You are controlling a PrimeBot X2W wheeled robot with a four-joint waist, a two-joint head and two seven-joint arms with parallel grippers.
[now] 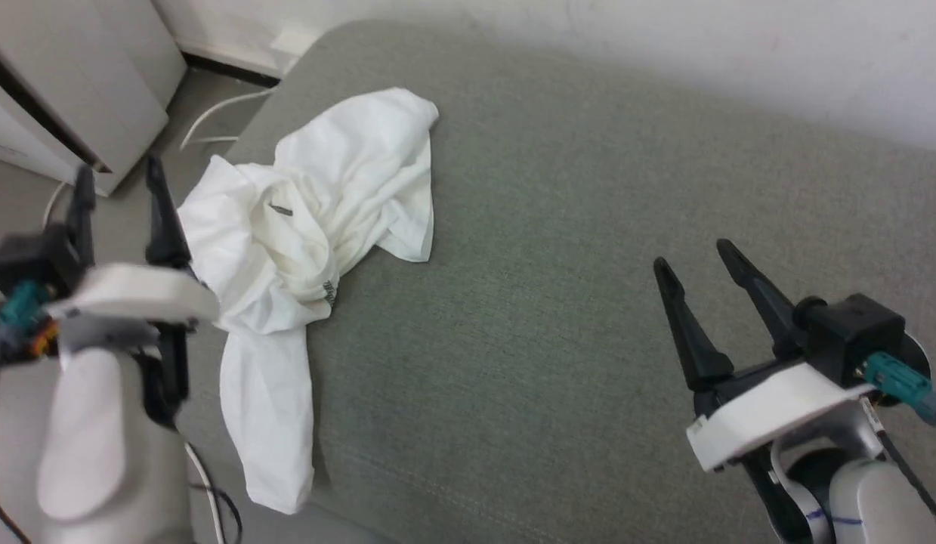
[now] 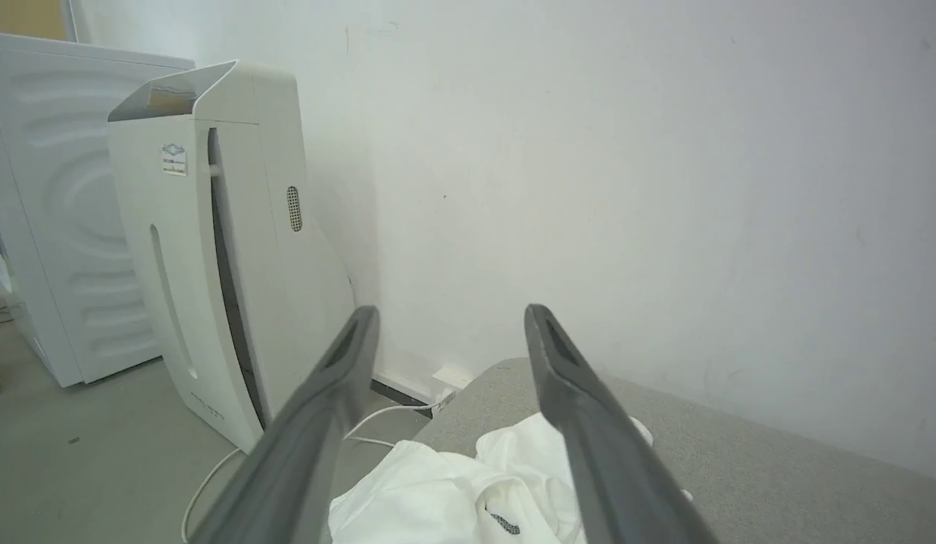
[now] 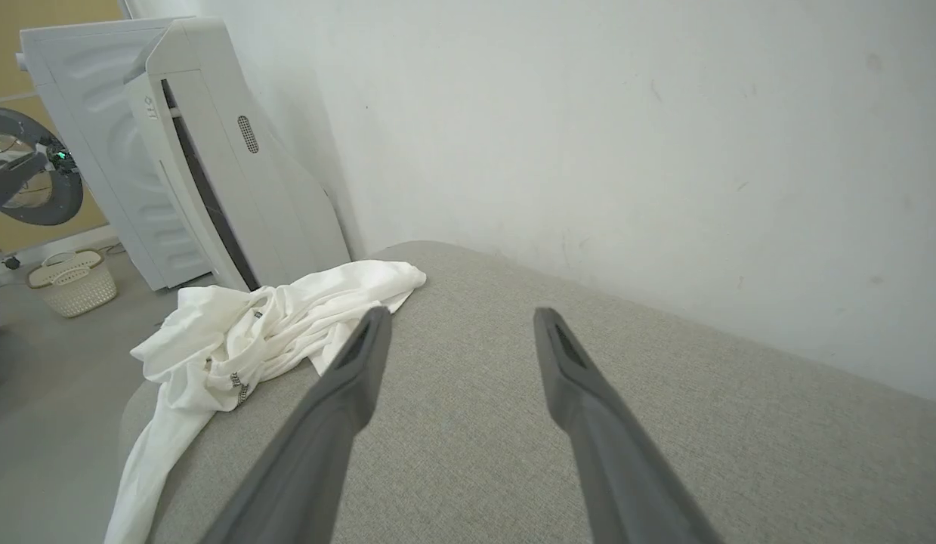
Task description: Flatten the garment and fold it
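Observation:
The garment (image 1: 316, 219) is a crumpled white top lying in a heap at the left end of the grey padded surface (image 1: 588, 264), with one long part hanging over the left edge. It also appears bunched in the right wrist view (image 3: 248, 332) and below the fingers in the left wrist view (image 2: 452, 491). My left gripper (image 1: 116, 177) hovers open just left of the heap, off the surface's edge, holding nothing. My right gripper (image 1: 690, 253) stands open over bare fabric at the right, well apart from the garment.
A white appliance (image 2: 218, 249) and a larger white machine (image 2: 52, 211) stand on the floor to the left, by the white wall (image 3: 626, 151). A white cable (image 1: 218, 125) lies on the floor. A small basket (image 3: 71, 283) sits farther left.

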